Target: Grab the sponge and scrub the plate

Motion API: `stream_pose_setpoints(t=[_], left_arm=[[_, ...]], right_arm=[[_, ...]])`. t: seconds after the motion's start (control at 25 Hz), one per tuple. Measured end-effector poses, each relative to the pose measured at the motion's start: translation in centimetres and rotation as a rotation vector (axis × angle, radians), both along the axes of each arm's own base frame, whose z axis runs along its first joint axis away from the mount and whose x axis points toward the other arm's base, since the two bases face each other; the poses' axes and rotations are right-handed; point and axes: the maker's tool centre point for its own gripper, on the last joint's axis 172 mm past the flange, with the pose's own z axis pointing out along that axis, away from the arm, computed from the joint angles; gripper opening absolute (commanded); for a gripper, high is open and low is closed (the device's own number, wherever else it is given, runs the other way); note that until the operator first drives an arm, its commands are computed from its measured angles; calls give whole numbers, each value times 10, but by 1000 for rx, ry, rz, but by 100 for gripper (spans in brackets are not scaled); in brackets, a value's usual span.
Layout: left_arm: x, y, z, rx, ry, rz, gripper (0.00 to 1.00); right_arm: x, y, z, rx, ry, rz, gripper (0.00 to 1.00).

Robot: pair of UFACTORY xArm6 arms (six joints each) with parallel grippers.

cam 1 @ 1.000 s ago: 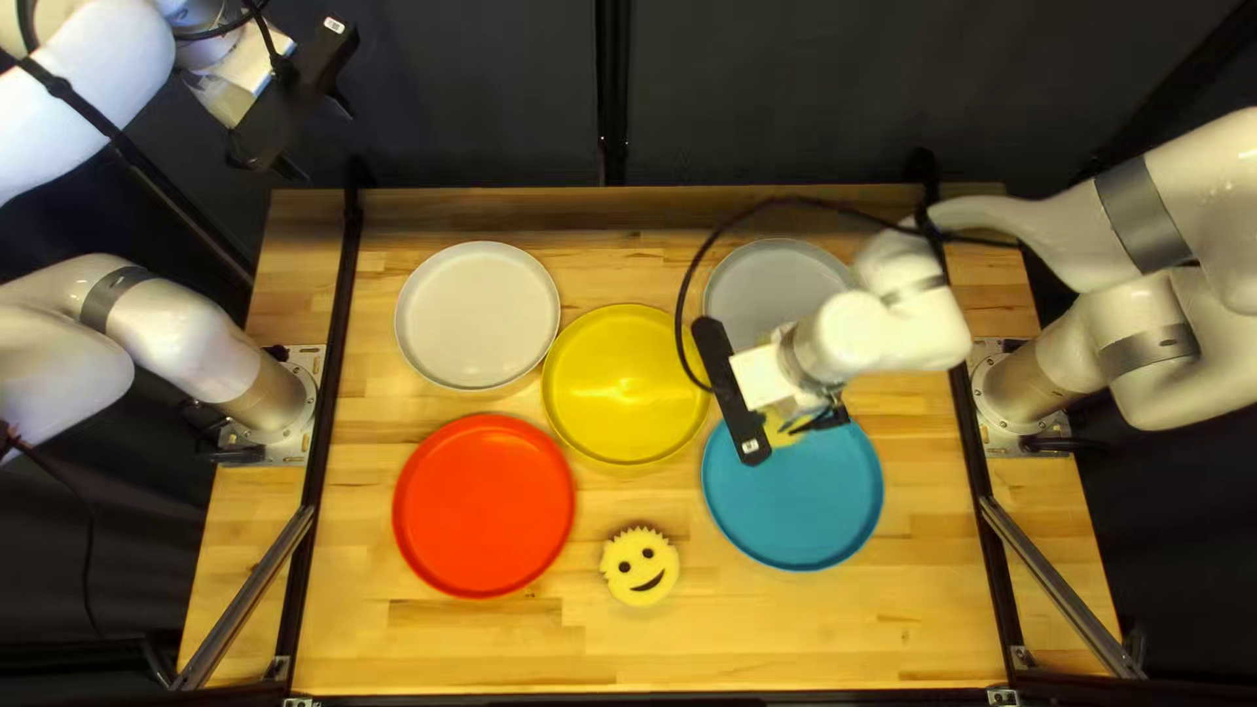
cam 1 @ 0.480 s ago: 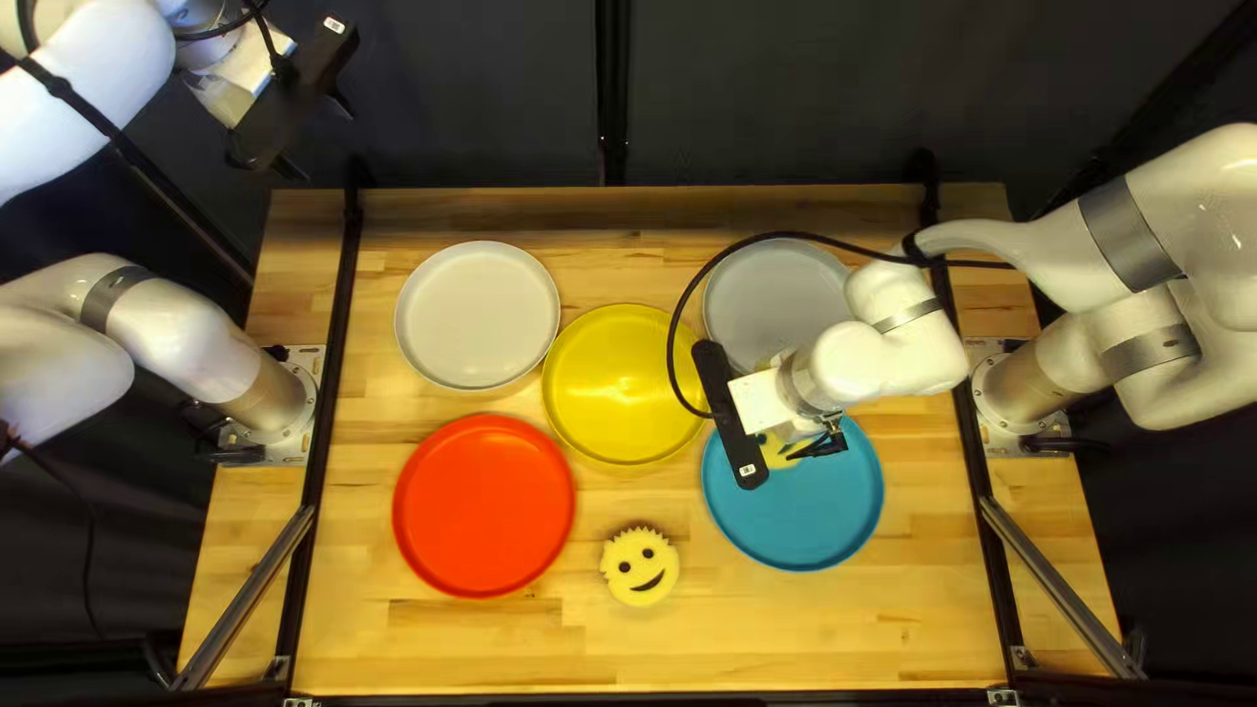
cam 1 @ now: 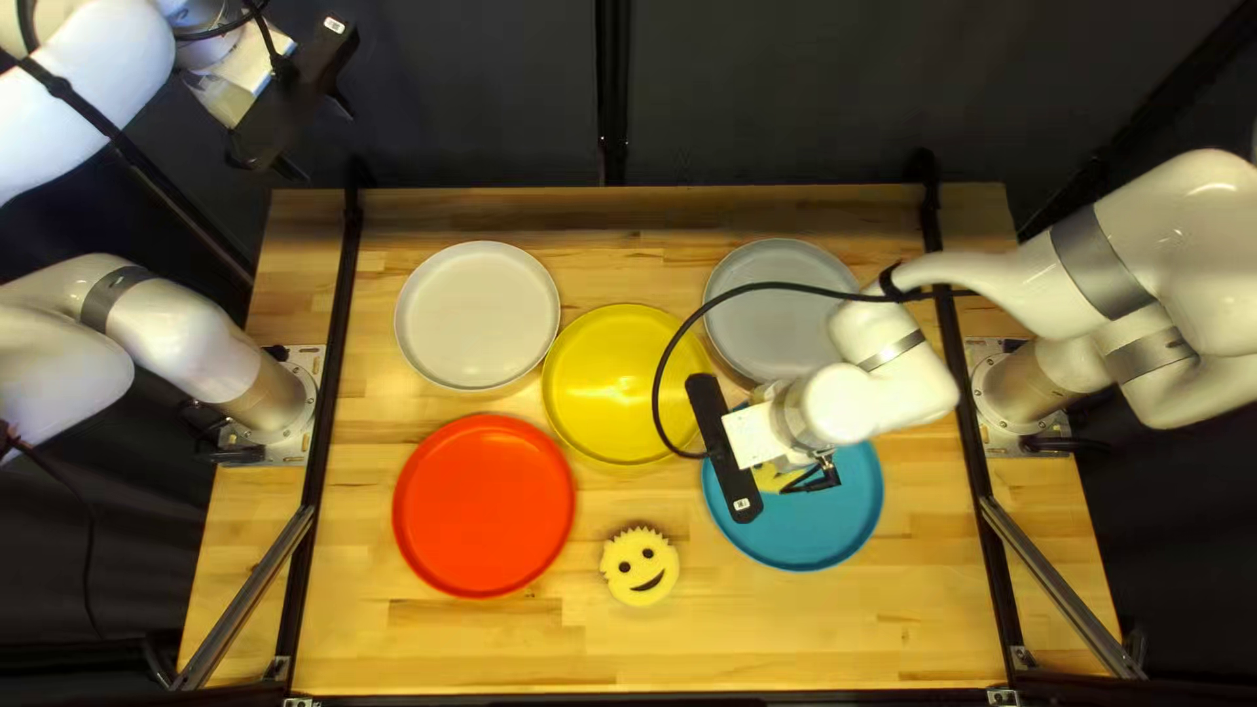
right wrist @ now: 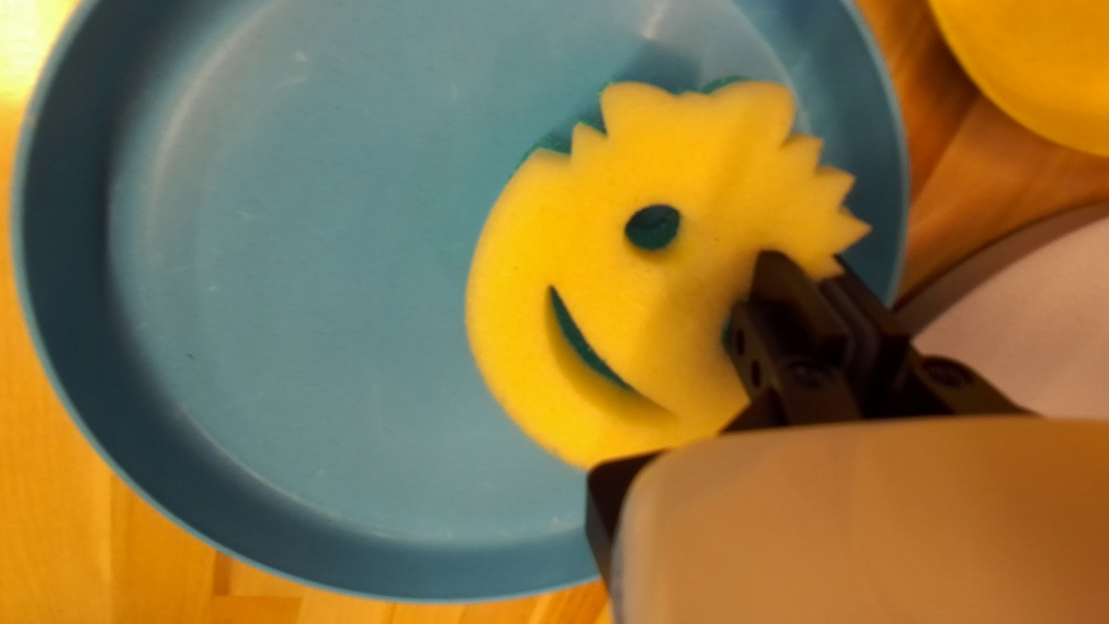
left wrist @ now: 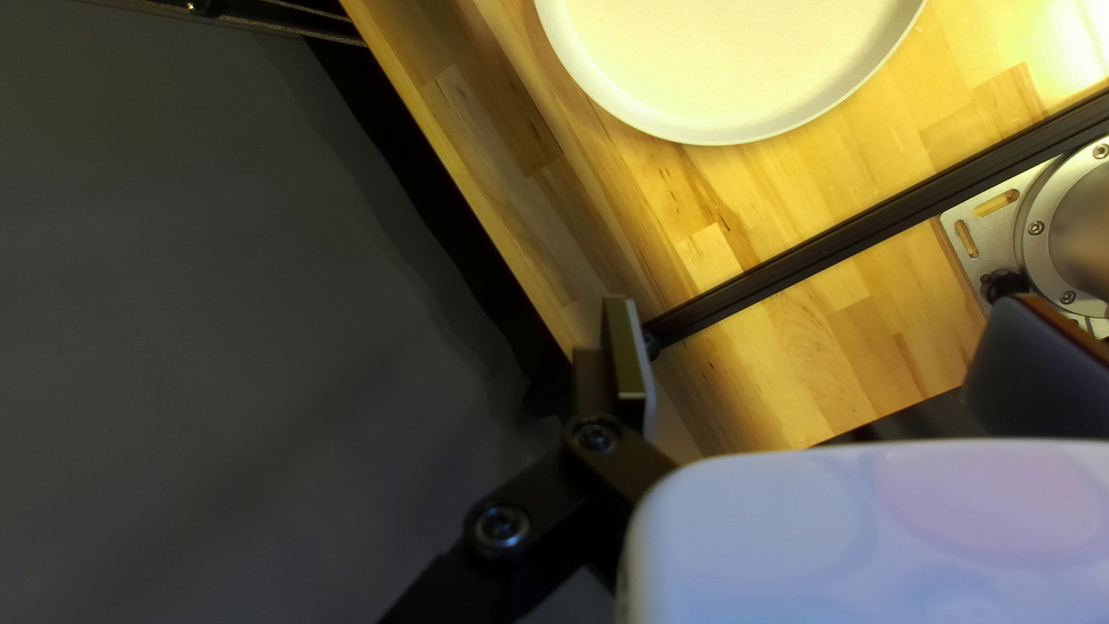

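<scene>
Top left view, and my right gripper (cam 1: 809, 479) has the yellow sponge (right wrist: 705, 277) clenched over the blue plate (cam 1: 838, 530)!
At far left, my left gripper (cam 1: 327, 144) hangs, jaws spread.

Bright light is flooding the table (cam 1: 838, 629) and glaring off its wood, the curtain (cam 1: 472, 105) is hanging in gloom, and shadow is edging the blue plate (right wrist: 289, 347).

Passage runs free along the near table edge (cam 1: 786, 674); the right arm (cam 1: 906, 380) overhangs the blue plate (cam 1: 838, 524).
</scene>
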Motion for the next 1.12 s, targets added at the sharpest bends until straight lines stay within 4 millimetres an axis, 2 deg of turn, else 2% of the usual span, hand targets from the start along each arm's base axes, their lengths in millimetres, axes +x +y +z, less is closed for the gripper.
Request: stream_pose_setpoints(t=[0.2, 0.56, 0.72, 0.88, 1.12], left_arm=[[0, 0, 0, 0, 0, 0, 100], [0, 0, 0, 0, 0, 0, 100], [0, 0, 0, 0, 0, 0, 100], [0, 0, 0, 0, 0, 0, 100], [0, 0, 0, 0, 0, 0, 100]], right_arm=[[5, 0, -4, -4, 10, 26, 0], [-13, -49, -7, 14, 32, -8, 0], [-19, -60, -5, 21, 36, -27, 0], [-18, -54, -4, 21, 36, -30, 0], [-9, -21, 0, 5, 30, -2, 0]])
